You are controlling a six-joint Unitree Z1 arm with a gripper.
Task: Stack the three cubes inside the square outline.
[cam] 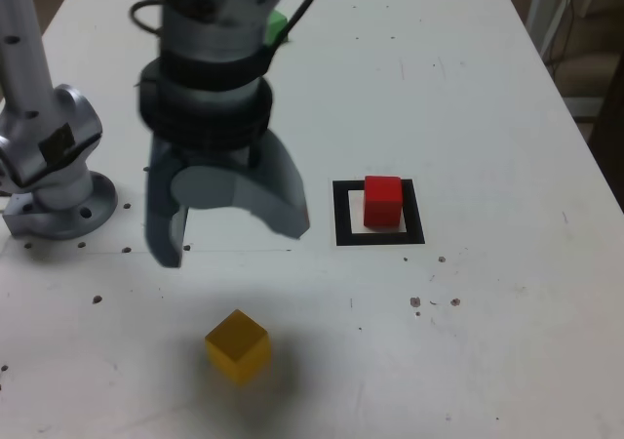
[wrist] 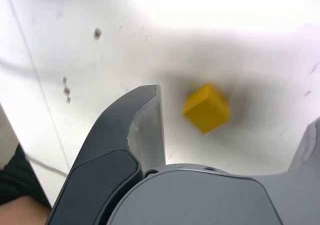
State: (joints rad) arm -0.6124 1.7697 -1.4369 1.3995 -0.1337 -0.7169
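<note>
Red, yellow and green matte cubes lie apart: we see the red cube (cam: pixel 383 202) inside the thick black square outline (cam: pixel 417 213), the yellow cube (cam: pixel 238 346) below our spread grey claw (cam: pixel 232 254), the green cube (cam: pixel 276 26) partly hidden behind the arm (cam: pixel 210 59).

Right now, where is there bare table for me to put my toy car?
There's bare table between the red cube and the exterior view's right edge, and more behind the black square outline. It's crowded at the exterior view's left: the robot's base, with open fingers above the table near the yellow cube.
</note>
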